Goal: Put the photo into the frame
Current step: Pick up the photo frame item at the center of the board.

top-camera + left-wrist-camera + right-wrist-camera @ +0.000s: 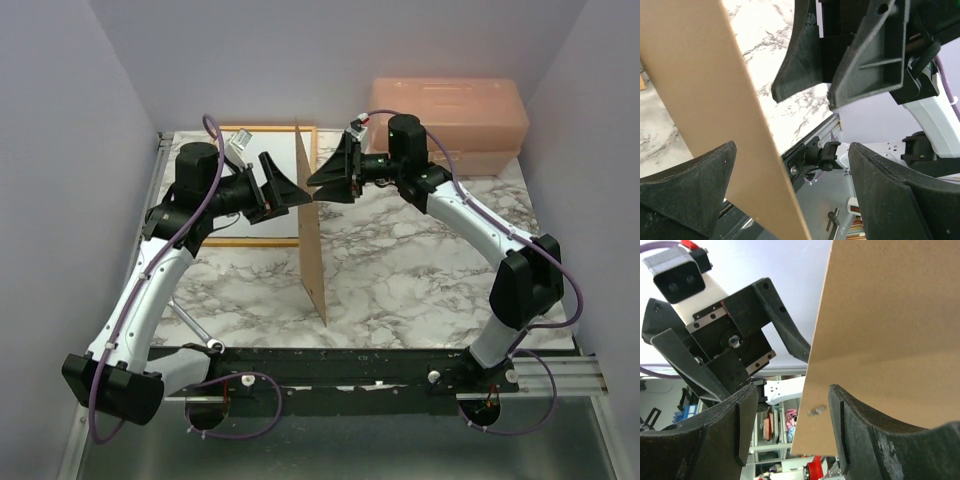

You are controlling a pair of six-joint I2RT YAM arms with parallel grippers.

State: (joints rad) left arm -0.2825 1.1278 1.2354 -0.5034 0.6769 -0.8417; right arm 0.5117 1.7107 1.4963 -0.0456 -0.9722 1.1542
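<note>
Progress: I am judging it early, backing board point(312, 250) out and held on edge in the air | left tool point(790, 147): jaws gaping wide, gripping nothing | right tool point(794, 389): jaws apart around the board, not clamping | frame point(255, 241): lying flat under left tool | photo: I am not seeing it for certain.

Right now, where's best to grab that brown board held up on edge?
Likely the free top edge of the brown board, coming down from above with a finger on each face: it's thin, upright, faces turned left and right, bottom edge clear of the table.
</note>
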